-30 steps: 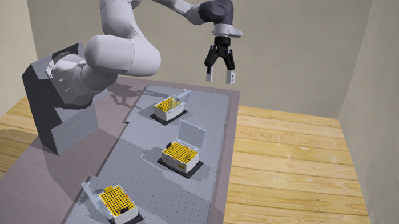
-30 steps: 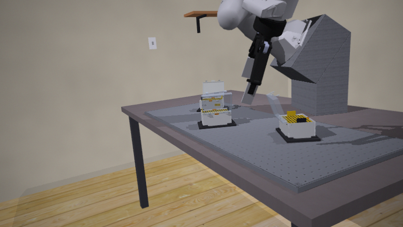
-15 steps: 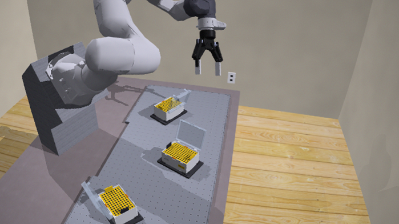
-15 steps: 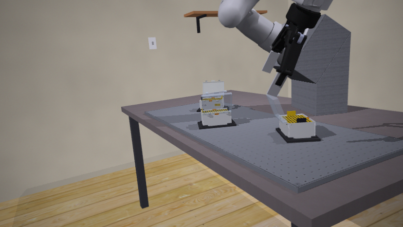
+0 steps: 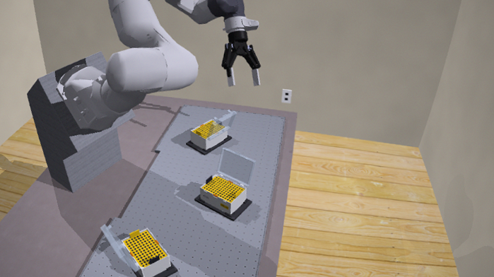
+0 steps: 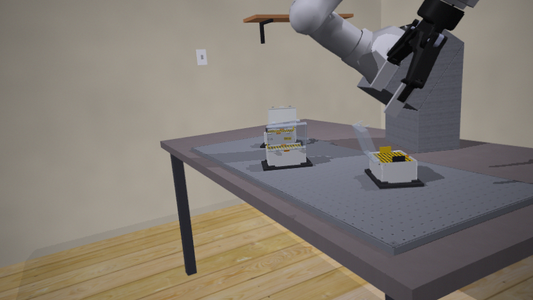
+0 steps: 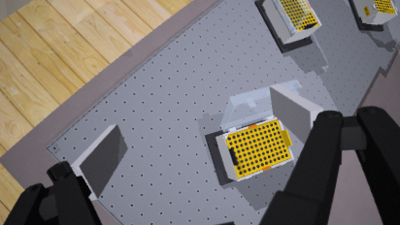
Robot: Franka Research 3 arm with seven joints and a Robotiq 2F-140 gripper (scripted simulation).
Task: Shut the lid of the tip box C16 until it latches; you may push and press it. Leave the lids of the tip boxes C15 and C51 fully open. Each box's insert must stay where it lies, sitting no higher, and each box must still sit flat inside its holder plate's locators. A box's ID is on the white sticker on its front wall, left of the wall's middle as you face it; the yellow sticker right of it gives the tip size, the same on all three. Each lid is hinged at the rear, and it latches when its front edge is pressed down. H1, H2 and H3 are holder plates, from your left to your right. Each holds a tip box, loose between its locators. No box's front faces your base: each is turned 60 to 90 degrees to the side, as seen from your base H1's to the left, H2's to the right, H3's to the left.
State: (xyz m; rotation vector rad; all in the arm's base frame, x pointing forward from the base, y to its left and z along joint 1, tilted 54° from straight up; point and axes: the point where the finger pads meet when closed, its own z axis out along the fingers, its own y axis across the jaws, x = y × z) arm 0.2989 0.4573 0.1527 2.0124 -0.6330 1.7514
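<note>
High above the breadboard (image 5: 230,234), gripper (image 5: 242,79) hangs with fingers spread wide, holding nothing. Three tip boxes sit on black plates, lids up: far box (image 5: 209,133), middle box (image 5: 222,194), near box (image 5: 146,252). Sticker IDs too small to read, so can't tell which is C16. Wrist view: one box (image 7: 257,147) well below, toward the right finger (image 7: 291,109).

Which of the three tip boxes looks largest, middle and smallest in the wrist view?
1. The box between the fingers, whole and nearest.
2. The box at top centre, cut by the frame.
3. The corner box, mostly cropped.
This reflects nearness and cropping, not true size.
</note>
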